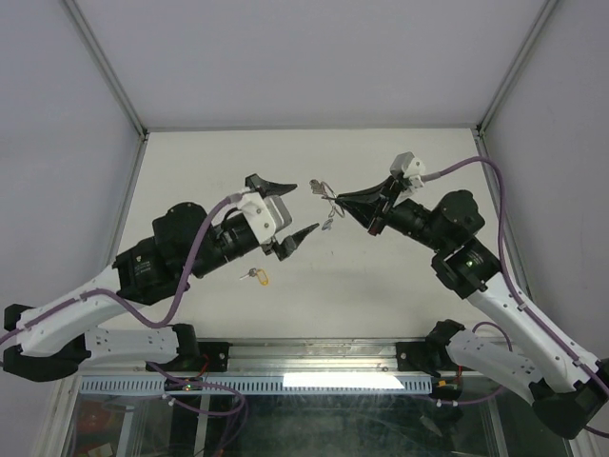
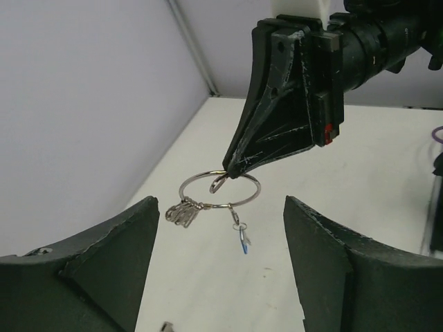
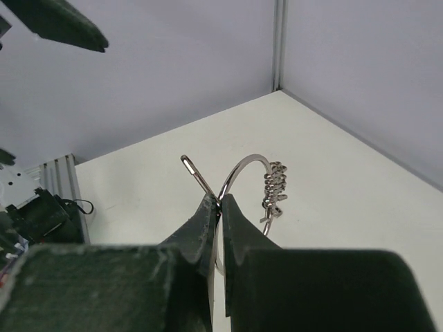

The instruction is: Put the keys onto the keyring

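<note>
- Pale walls [image 1: 285,57] close in a white surface [image 1: 400,286] on the left, right and far sides.
- The keyring [image 2: 220,205] hangs in the air above the middle of the surface. It is a thin wire circle, tilted so that its open face is turned partly toward the left arm.
- A bunch of empty silver clips [image 2: 183,211] is crowded on its lower left. The blue key [image 2: 244,242] dangles under it on a small link, so that one looks to be on.
- One small metal clip on the ring stands a little proud of the circle beside the pinch point.
- The right gripper [image 1: 340,198] is clenched on the top of the ring, with its jaws pressed together on the wire.
- The left gripper [image 1: 306,208] is released. Its jaws are spread wide with nothing between them, and it sits just left of the ring without touching it.
- The yellow-tag key [image 1: 259,277] lies flat on the surface, nearer than the left gripper, a little to its left and below it. Its long axis seems to run roughly left to right, though it is too small to be sure.
- The left arm is clearly the closer one and the free one. By my reading, the next move is for the right gripper to open.
</note>
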Controlling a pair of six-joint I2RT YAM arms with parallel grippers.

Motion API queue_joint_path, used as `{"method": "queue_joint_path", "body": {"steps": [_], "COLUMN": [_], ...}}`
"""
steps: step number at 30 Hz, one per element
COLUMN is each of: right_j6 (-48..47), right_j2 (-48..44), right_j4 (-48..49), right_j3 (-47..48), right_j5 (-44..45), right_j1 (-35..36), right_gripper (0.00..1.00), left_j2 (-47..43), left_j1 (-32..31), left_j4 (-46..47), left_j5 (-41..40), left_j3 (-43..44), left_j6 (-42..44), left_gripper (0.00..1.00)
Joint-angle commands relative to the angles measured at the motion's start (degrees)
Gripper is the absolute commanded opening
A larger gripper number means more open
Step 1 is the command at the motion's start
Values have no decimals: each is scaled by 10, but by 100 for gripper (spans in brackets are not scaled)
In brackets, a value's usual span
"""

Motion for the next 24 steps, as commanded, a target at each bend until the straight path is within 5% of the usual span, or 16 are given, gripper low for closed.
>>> {"method": "queue_joint_path", "body": {"steps": [1, 9, 15, 18, 22, 24], "right_j6": [-79, -90, -95, -83, -63, -53], "right_j2": [-18, -22, -22, -14, 18, 36], "right_j4": [7, -32, -68, -92, -195, -251], "right_j3": [23, 34, 45, 57, 89, 107], "right_j5": [-8, -2, 8, 21, 82, 125], "right_j1": [-1, 0, -1, -1, 0, -1], "right_gripper": [0, 0, 0, 0, 0, 8], "left_j2": [32, 72, 33, -3, -16, 0], "left_j1": [78, 259, 261, 261, 261, 261], "left_j4": [-103, -93, -69, -30, 12, -2], "left_j5": [178, 376, 386, 380, 307, 251], "left_j3": [71, 49, 10, -38, -90, -95], "left_j6": [-114, -151, -129, -126, -193, -227], "left_gripper": [70, 69, 72, 64, 60, 61]}}
